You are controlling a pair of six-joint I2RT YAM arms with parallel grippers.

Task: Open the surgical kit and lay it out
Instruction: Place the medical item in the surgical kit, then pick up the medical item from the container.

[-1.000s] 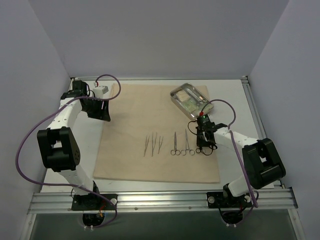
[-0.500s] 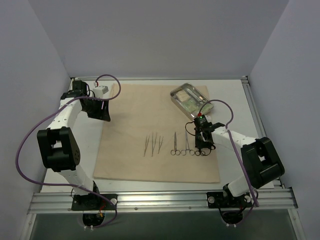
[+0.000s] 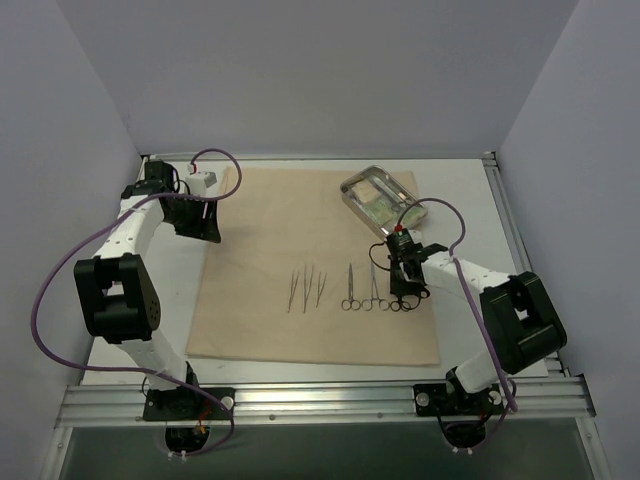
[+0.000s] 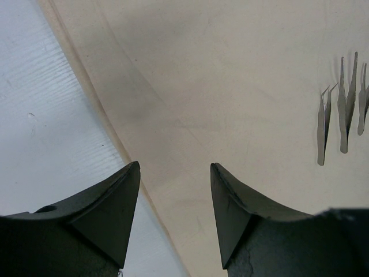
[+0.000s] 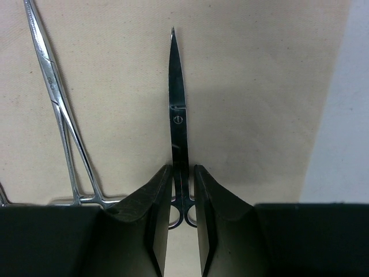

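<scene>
The right gripper [image 5: 183, 173] stands slightly parted astride the scissors [image 5: 177, 98], whose blades point ahead on the cloth [image 5: 259, 86]. The left gripper [image 4: 174, 173] hangs open over the cloth's edge, tweezers [image 4: 344, 109] ahead-right.

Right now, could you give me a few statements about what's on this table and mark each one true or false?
1. The beige cloth lies spread flat. True.
2. The shiny rectangular steel tray sits at the cloth's near left corner. False: far right corner.
3. The left tool grips the thin metal tweezers. False: it is open and empty; they lie on the cloth.
4. The right tool straddles pointed steel scissors lying on the cloth. True.
</scene>
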